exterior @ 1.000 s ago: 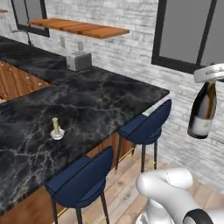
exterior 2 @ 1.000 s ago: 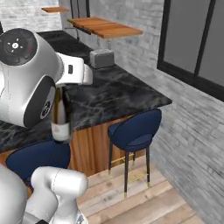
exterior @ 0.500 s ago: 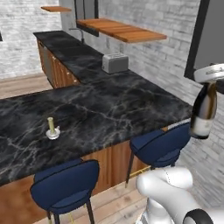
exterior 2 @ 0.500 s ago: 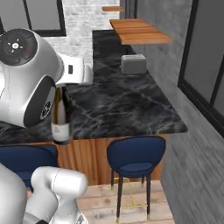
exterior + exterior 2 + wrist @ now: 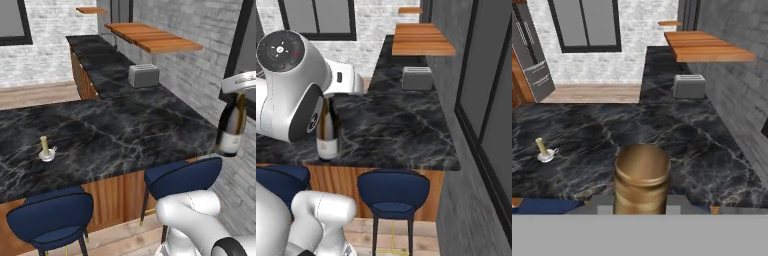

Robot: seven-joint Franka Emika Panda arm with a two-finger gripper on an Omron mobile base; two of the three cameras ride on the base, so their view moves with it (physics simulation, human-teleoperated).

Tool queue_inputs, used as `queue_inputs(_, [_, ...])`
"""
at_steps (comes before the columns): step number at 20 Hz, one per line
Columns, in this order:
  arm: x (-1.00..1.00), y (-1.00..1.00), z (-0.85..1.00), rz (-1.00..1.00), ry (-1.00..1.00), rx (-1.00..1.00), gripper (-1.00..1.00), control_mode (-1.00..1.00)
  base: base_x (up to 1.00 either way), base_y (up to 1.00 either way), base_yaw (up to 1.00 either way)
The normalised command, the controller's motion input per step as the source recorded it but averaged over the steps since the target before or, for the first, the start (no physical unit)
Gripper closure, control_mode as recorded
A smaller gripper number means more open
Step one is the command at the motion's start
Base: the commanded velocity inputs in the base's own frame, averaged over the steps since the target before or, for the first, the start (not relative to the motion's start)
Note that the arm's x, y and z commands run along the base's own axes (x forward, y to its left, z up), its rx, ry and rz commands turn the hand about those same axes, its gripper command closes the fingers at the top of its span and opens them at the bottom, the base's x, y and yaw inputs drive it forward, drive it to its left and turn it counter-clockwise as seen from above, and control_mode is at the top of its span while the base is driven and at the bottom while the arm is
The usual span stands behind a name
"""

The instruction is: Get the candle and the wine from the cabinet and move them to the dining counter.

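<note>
The wine point(image 5: 231, 127), a dark bottle with a pale label and gold foil neck, hangs upright from my gripper point(image 5: 241, 90), which is shut on its neck. It hangs just off the near right corner of the dining counter point(image 5: 115, 135), above a blue stool point(image 5: 182, 177). In the right base view the wine point(image 5: 327, 136) shows in front of the dining counter's point(image 5: 401, 125) near edge. Its gold top point(image 5: 642, 172) sits low in the hand view. The candle point(image 5: 46, 150) stands in its white holder on the dining counter's left part, and the candle point(image 5: 544, 151) is left of the bottle. The cabinet point(image 5: 152, 37), a wooden shelf, is bare.
A grey toaster point(image 5: 143, 76) stands on the wall-side counter below the shelf. A second blue stool point(image 5: 52, 215) is tucked at the island's near side. Dark windows and a grey brick wall point(image 5: 476, 125) run along the right. Wooden floor lies beyond the counter point(image 5: 592, 92).
The whole scene has swung in both base views, so the base has moved. The bottle stays held in my gripper, and the candle rests where it was on the counter.
</note>
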Motion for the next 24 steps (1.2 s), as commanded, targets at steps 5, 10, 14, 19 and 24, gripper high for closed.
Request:
queue_inputs(5, [0.00,0.00,0.00,0.00,0.00,0.00,1.00,1.00,0.56,-0.37,0.32])
queue_inputs(10, [0.00,0.00,0.00,0.00,0.00,0.00,1.00,1.00,0.37,-0.21,0.28])
queue_inputs(14, [0.00,0.00,0.00,0.00,0.00,0.00,1.00,1.00,0.37,-0.01,0.21])
queue_inputs(19, [0.00,0.00,0.00,0.00,0.00,0.00,1.00,1.00,0.33,-0.10,0.20])
queue_inputs(24, [0.31,-0.17,-0.09,0.05,0.00,0.01,1.00,-1.00,0.24,-0.16,0.09])
